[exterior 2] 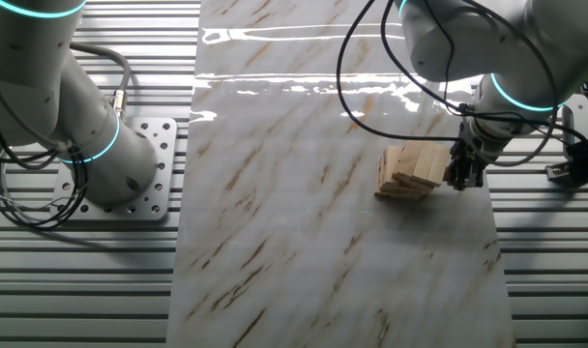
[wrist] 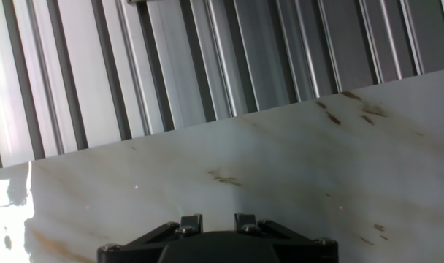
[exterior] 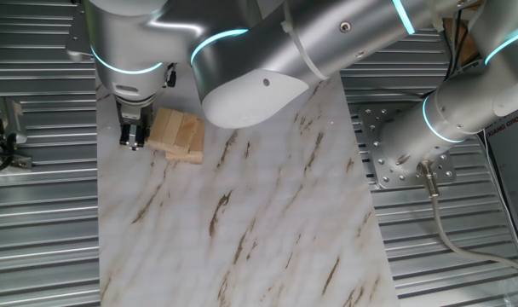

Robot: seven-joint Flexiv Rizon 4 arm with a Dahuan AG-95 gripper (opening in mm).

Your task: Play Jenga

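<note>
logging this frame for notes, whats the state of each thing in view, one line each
Jenga stack: standing on the marble board, layers crosswise, a bottom block sticking out a bit, not gripped.
gripper: lowered right beside the stack near the board edge, holding nothing visible; open or shut cannot be told.
marble board: flat on the ribbed metal table, bare apart from the stack.
ribbed metal table: carries the board.

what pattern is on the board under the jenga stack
White marble board with brown diagonal streaks, clearest in the fixed view where the Jenga stack sits upper left.
</note>
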